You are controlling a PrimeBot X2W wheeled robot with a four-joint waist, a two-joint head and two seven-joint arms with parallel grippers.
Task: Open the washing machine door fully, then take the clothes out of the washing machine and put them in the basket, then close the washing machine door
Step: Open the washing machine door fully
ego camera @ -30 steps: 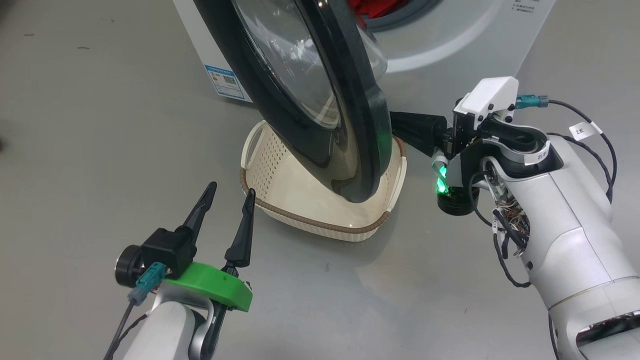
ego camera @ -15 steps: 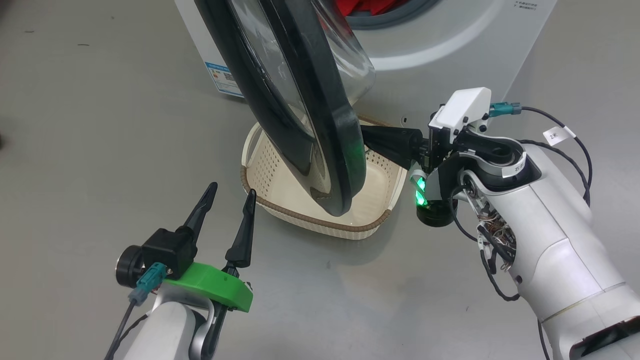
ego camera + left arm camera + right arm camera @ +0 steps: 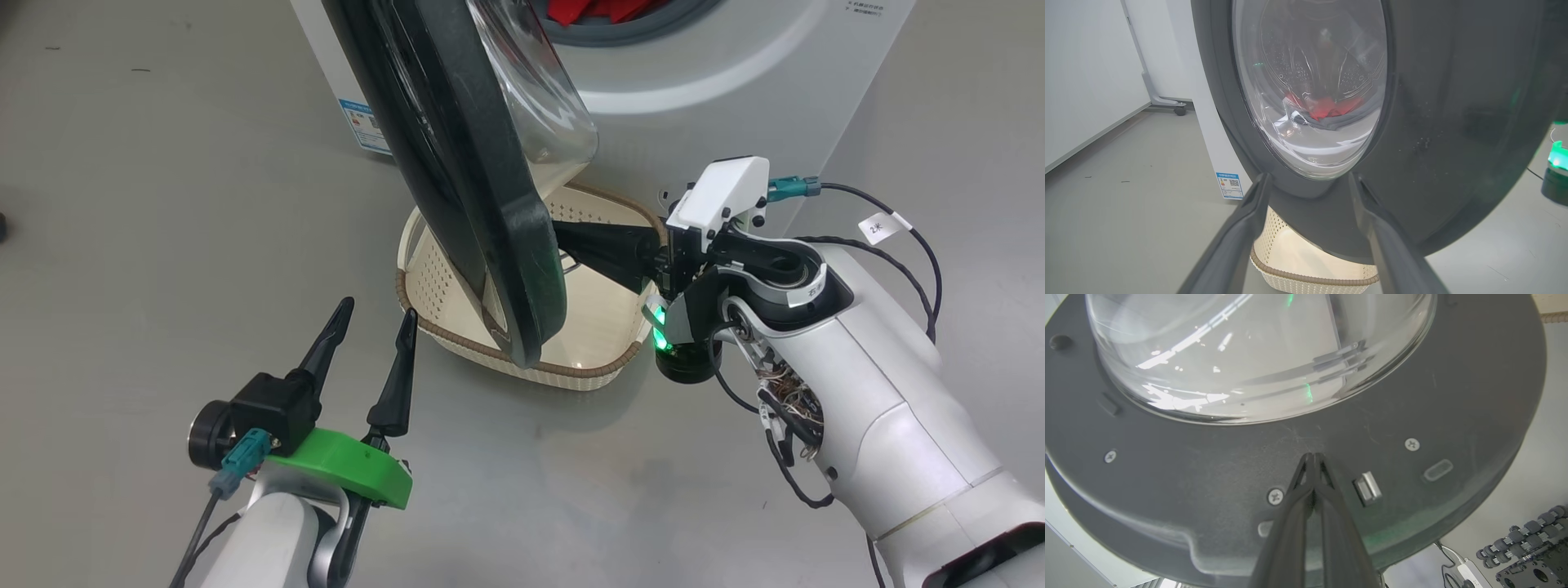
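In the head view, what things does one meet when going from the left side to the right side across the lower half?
left gripper → washing machine door → right gripper

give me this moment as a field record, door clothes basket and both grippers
basket: on the floor, no clothes seen in it
washing machine door: partly open, lower edge over the basket
clothes: red, inside the washing machine
left gripper: open, holding nothing, short of the door
right gripper: shut, tips at the door's inner face
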